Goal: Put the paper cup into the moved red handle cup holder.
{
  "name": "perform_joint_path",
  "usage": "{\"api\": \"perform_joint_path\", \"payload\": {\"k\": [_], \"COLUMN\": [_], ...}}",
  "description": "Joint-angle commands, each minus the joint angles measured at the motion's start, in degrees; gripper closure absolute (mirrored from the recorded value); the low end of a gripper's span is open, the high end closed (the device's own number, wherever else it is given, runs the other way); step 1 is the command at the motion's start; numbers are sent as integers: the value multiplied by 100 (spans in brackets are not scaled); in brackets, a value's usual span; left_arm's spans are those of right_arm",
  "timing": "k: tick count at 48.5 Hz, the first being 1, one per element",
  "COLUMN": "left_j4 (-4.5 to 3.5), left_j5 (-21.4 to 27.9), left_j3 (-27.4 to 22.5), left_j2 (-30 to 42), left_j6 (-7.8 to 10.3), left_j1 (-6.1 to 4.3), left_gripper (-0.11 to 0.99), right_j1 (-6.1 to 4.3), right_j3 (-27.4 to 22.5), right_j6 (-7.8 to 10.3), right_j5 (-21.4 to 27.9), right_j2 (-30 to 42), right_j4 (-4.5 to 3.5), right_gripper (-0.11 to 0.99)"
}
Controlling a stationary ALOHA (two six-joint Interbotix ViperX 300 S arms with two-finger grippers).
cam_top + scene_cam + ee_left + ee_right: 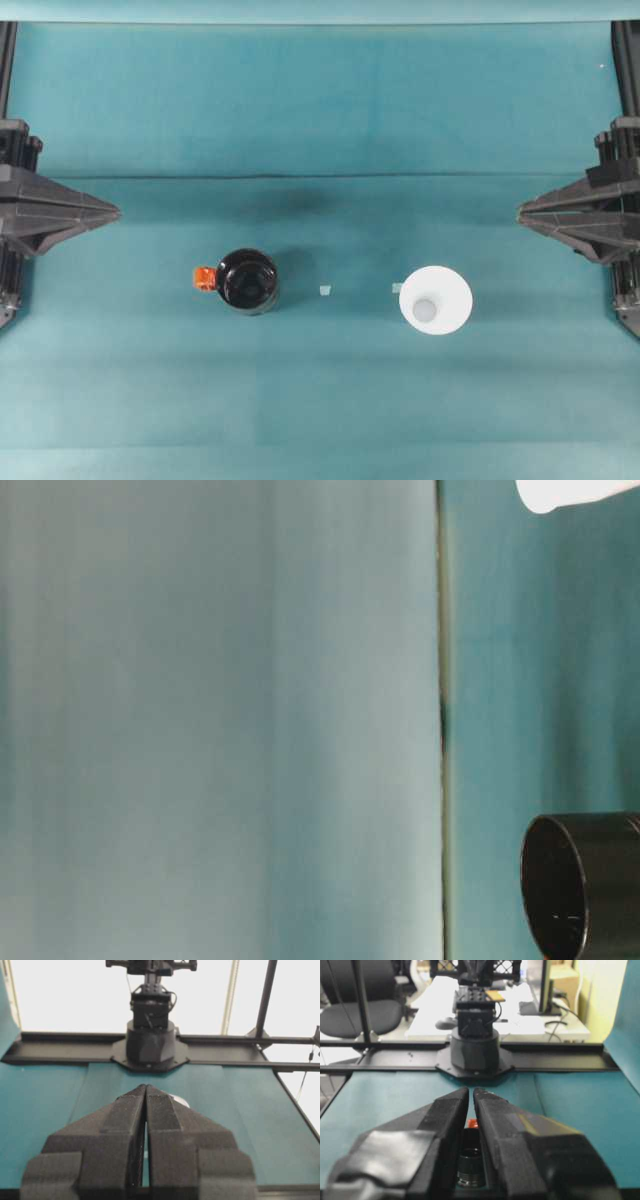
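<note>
The white paper cup (435, 300) stands upright and open to the right of the table's middle; its rim also shows in the table-level view (570, 492). The red handle cup holder (247, 281), glossy black with its red tab (204, 277) pointing left, stands left of the middle and appears at table level (585, 880). My left gripper (115, 212) rests shut at the left edge, well apart from the holder. My right gripper (522, 212) rests almost shut at the right edge, away from the cup. The left fingertips are together and the right ones slightly apart, with nothing held (145, 1087) (471, 1091). The red tab (473, 1123) peeks between the right fingers.
Two small pale tape marks (323, 290) (397, 288) lie on the teal cloth (320, 400) between holder and cup. Black frame rails and the opposite arm's base (150, 1045) stand at the table's ends. A fold line crosses the cloth behind the objects.
</note>
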Motion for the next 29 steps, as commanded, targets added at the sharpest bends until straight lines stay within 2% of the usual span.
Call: {"api": "perform_joint_path", "payload": {"k": [1, 5, 8, 9, 13, 18, 23, 29], "left_j4": [62, 70, 70, 70, 79, 70, 70, 88], "left_j5": [334, 861, 1230, 1354, 1819, 2479, 3006, 3516], "left_j3": [-299, -580, -782, -853, -1081, -1336, -1538, -1740], "left_j2": [519, 984, 1301, 1406, 1758, 2162, 2435, 2707], "left_j6": [-237, -448, -501, -501, -501, -483, -483, -475], "left_j1": [26, 9, -18, -26, -44, -70, -79, -70], "left_gripper": [85, 85, 85, 85, 85, 85, 85, 85], "right_j1": [-26, -26, -18, -18, -18, -18, -26, -26], "right_j3": [-26, -18, -26, -35, -26, -26, -26, -26], "right_j6": [9, 97, 246, 299, 554, 782, 879, 879], "right_j5": [-26, 202, 457, 545, 870, 1239, 1573, 1775], "right_j2": [70, 79, 88, 79, 70, 53, 70, 70], "right_j4": [35, 167, 264, 272, 281, 281, 281, 281], "right_gripper": [88, 89, 95, 96, 98, 98, 98, 98]}}
